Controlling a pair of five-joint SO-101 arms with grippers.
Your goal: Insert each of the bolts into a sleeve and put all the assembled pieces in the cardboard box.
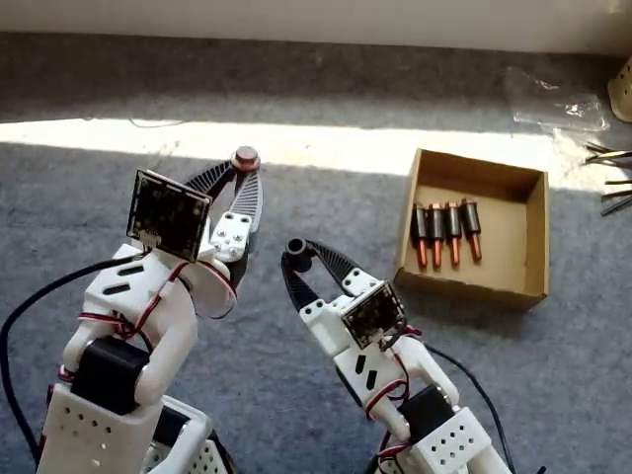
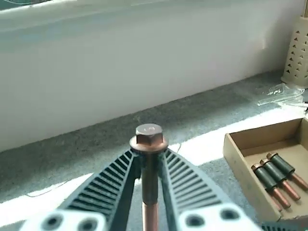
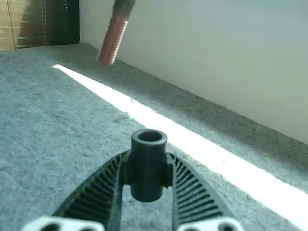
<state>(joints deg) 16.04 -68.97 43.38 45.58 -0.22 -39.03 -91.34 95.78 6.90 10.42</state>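
**Above the carpet, bolt and sleeve are each being gripped**

At the left of the high view, the left tool is closing on a copper bolt. It is pinching the shank, and the hex head is sitting just past the fingertips. Both are hanging over a sunlit strip that is running across the grey carpet.

Nearer the middle, the right tool is clamping a black sleeve between its ribbed fingers. The sleeve's open bore is showing at the tip, facing up. Bolt and sleeve are staying apart, not touching, and in the right wrist view the bolt's threaded end is showing well beyond the sleeve.

Farther right, a cardboard box is sitting on the carpet with its top open. Four assembled pieces are lying side by side in its left half, dark sleeves toward the far wall. Beyond the box, a clear plastic bag is lying on the carpet.
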